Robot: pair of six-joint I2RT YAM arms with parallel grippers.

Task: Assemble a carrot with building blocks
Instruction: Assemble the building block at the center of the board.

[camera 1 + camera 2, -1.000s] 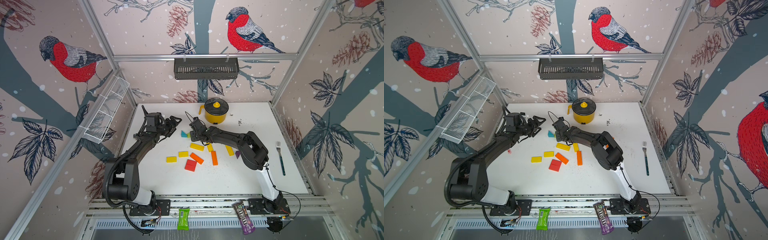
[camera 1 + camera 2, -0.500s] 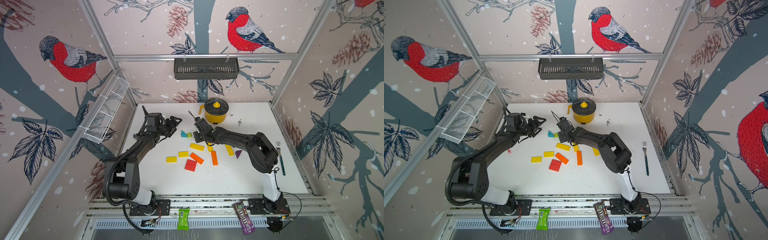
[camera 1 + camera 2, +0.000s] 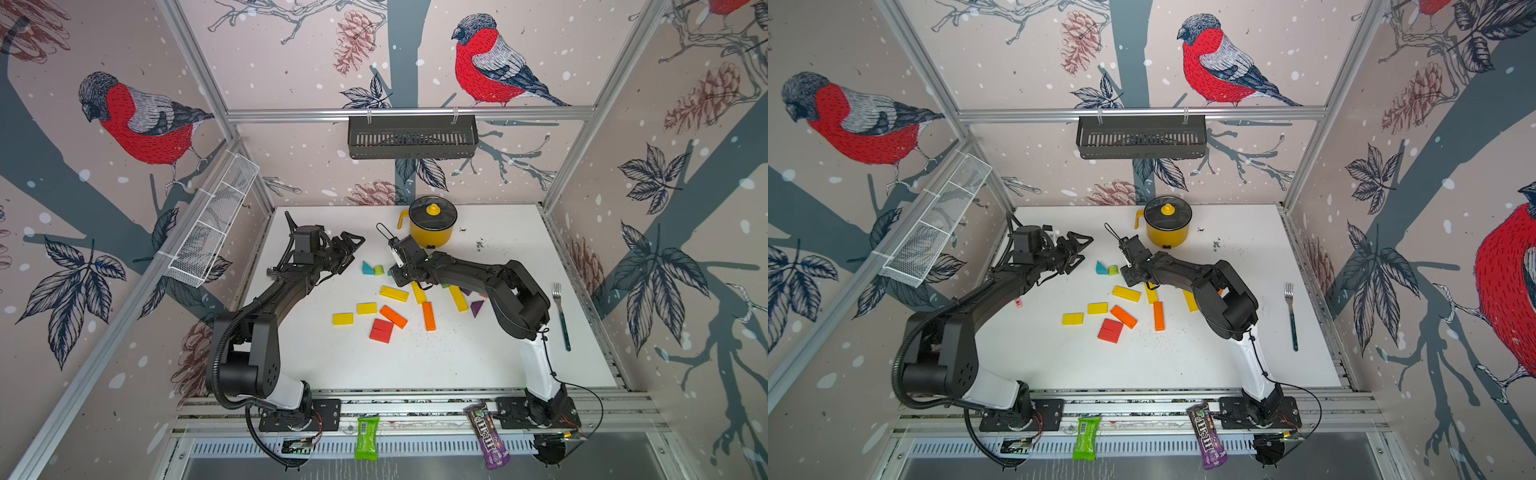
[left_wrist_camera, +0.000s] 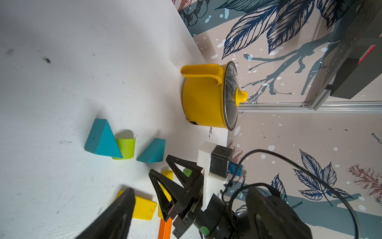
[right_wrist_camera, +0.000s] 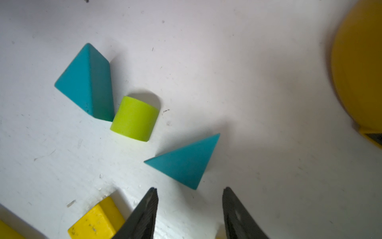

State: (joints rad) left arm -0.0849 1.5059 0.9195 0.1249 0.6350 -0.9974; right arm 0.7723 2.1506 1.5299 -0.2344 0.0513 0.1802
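My right gripper [image 5: 190,191] is open and empty, low over the table. A teal triangle [image 5: 186,163] lies just ahead of its fingertips, not between them. Beyond it are a green cylinder [image 5: 134,119] and another teal triangle [image 5: 86,82], touching each other. The top left view shows the other building blocks scattered mid-table: yellow blocks [image 3: 393,293], orange blocks [image 3: 393,316], a red block [image 3: 381,331] and a purple triangle [image 3: 477,308]. My left gripper [image 3: 353,251] hovers open and empty to the left of the teal triangle [image 3: 367,268]. Both of its fingers [image 4: 119,213] show in the left wrist view.
A yellow lidded pot [image 3: 432,226] stands at the back, close behind my right wrist. A fork [image 3: 561,316] lies along the right edge of the table. A wire basket [image 3: 208,232] hangs on the left wall and a black rack [image 3: 411,137] on the back wall.
My right arm's elbow has swung to the right, uncovering the purple triangle, and its jaws have narrowed a little. The left arm and the blocks have not moved.
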